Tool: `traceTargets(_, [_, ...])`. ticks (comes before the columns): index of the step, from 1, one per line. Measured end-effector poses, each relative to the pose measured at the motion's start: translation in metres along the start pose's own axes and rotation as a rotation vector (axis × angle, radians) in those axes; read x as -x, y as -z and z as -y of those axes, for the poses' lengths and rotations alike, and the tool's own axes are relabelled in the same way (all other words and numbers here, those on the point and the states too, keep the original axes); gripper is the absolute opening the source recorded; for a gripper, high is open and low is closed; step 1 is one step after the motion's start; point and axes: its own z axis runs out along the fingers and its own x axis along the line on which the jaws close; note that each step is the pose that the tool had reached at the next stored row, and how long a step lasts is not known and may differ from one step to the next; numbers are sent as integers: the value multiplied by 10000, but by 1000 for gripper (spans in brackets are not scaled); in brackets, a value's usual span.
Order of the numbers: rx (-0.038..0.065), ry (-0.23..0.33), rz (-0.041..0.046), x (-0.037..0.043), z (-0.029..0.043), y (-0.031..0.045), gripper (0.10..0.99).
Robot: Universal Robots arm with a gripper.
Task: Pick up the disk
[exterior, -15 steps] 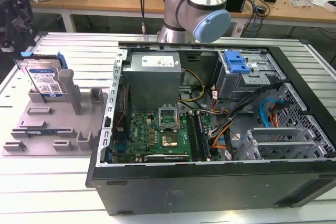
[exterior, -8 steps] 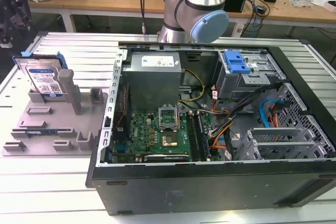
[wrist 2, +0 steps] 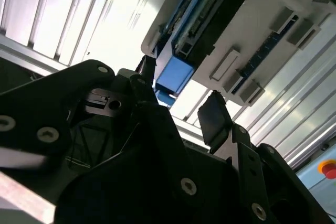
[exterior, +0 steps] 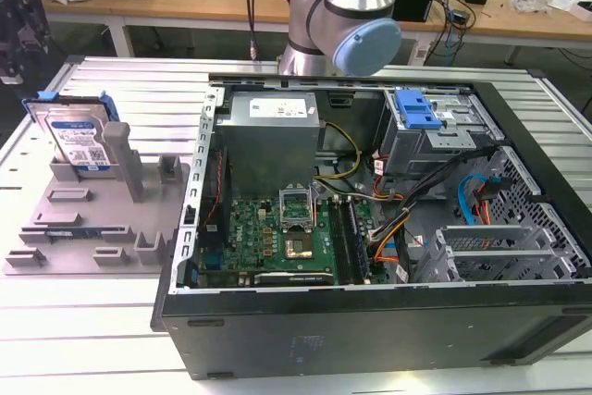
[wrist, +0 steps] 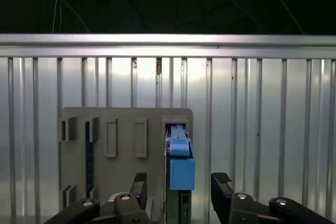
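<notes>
The disk (exterior: 79, 136) stands on edge, leaning slightly, in a slot at the back of the grey fixture plate (exterior: 83, 219) on the exterior view's left. Its silver face carries a white-and-blue label and it has blue rails. In the first wrist view I look down on the disk (wrist: 178, 142) edge-on, with a blue piece at its far end. My gripper (wrist: 180, 190) is open, one dark finger on each side of the disk's line, above it and not touching. In the second wrist view the gripper (wrist 2: 181, 103) is open below the disk (wrist 2: 210, 3).
An open computer case (exterior: 370, 228) with motherboard, power supply, cables and a blue drive bracket (exterior: 416, 113) lies to the exterior view's right of the plate. The fixture plate (wrist: 121, 129) has upright posts and slots. Everything rests on a ribbed metal table (exterior: 92, 321).
</notes>
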Motion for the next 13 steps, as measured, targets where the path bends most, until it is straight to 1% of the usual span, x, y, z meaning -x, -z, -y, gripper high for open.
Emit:
traceTargets(2, [18, 18, -8, 13, -4, -21, 604])
traceTargets(3, [108, 70, -17, 13, 3, -39, 604])
traceTargets(5, [280, 172, -20, 13, 49, -62, 604])
traceTargets(6, [313, 193, -19, 13, 71, -67, 604])
traceTargets(7, [324, 210, -19, 13, 84, -71, 604])
traceTargets(12, [324, 221, -18, 12, 85, -74, 604])
traceTargets(13, [323, 222, -18, 4, 86, -83, 604])
